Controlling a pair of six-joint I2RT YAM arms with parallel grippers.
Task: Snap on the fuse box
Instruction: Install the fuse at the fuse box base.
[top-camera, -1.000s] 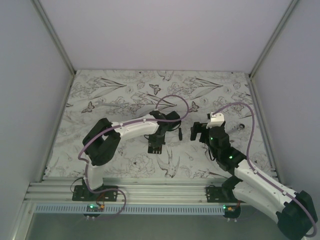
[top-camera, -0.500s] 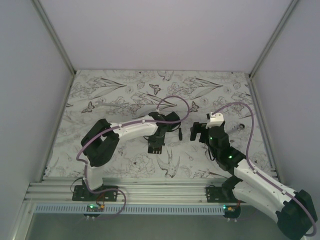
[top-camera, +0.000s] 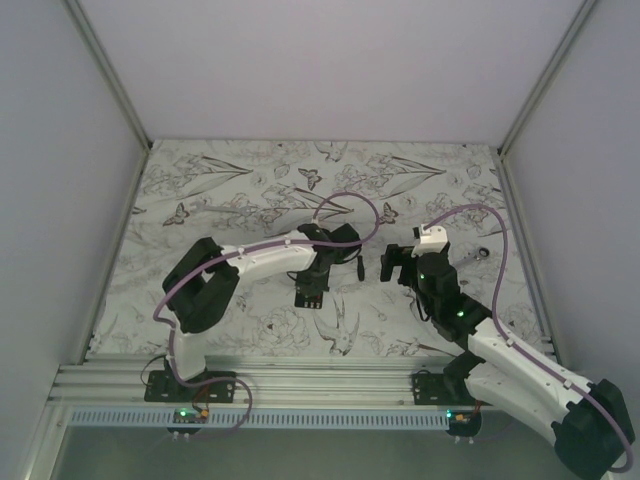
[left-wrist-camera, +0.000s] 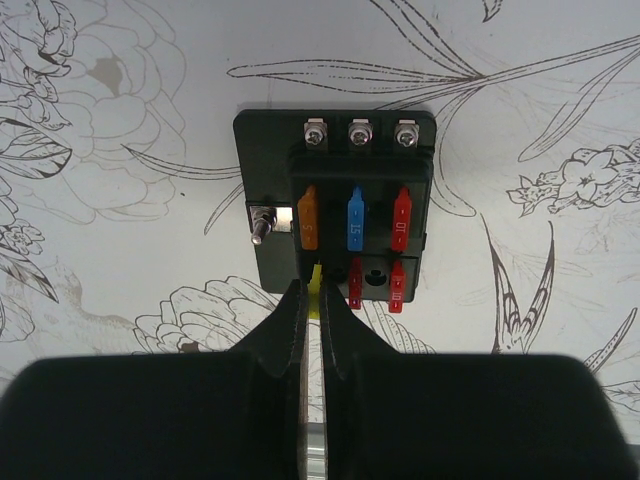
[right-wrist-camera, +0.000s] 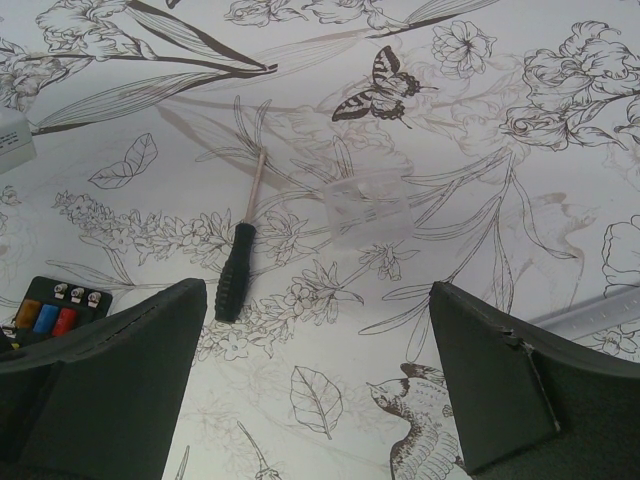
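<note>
The fuse box (left-wrist-camera: 335, 190) lies flat on the flower-print table and is a black block with three screws along its far edge. It holds orange, blue and red fuses in one row, and a yellow and two red fuses in the nearer row. My left gripper (left-wrist-camera: 312, 300) is shut on the yellow fuse (left-wrist-camera: 315, 285) at the box's near edge. In the top view the box (top-camera: 309, 294) sits just below the left gripper (top-camera: 318, 278). My right gripper (right-wrist-camera: 315, 385) is wide open and empty above the table. The box's corner (right-wrist-camera: 52, 312) shows at its left finger.
A black-handled screwdriver (right-wrist-camera: 236, 268) lies on the table right of the fuse box and also shows in the top view (top-camera: 359, 268). A clear plastic cover (right-wrist-camera: 367, 207) lies beyond it. A ratchet wrench lies on the right side.
The left gripper has stayed still over the fuse box. The right arm has not moved.
</note>
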